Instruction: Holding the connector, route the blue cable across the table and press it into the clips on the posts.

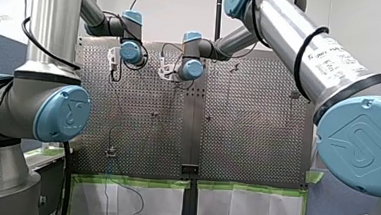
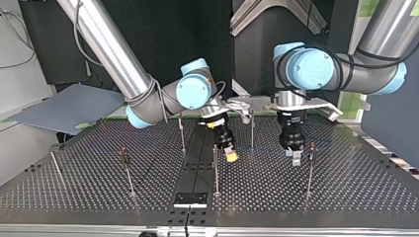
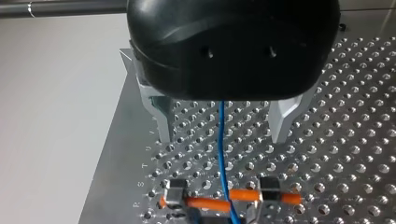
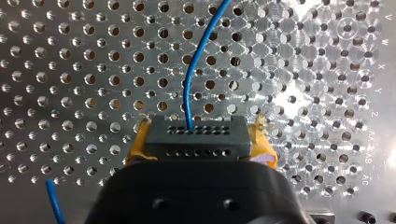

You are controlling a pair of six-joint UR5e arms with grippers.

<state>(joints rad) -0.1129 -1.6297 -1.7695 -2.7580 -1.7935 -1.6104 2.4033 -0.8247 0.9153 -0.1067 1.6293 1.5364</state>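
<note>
In the right wrist view my right gripper (image 4: 200,133) is shut on a black connector (image 4: 196,143), with yellow pads (image 4: 139,142) on either side of it. The blue cable (image 4: 192,70) leaves the connector's face and curves away over the perforated plate. In the left wrist view my left gripper (image 3: 222,137) stands open, and the blue cable (image 3: 222,154) runs between its metal fingers (image 3: 161,121) without touching them. The cable then crosses an orange bar (image 3: 205,203) set between two metal blocks. In the top view my right gripper (image 2: 230,155) and my left gripper (image 2: 295,155) hang low over the table.
Several thin posts stand on the perforated table (image 2: 99,192), among them one (image 2: 215,168) beside my right gripper and one (image 2: 310,170) beside my left gripper. A black plate (image 2: 190,199) lies at the near edge in the top view. A grey sheet (image 2: 69,108) lies off the table.
</note>
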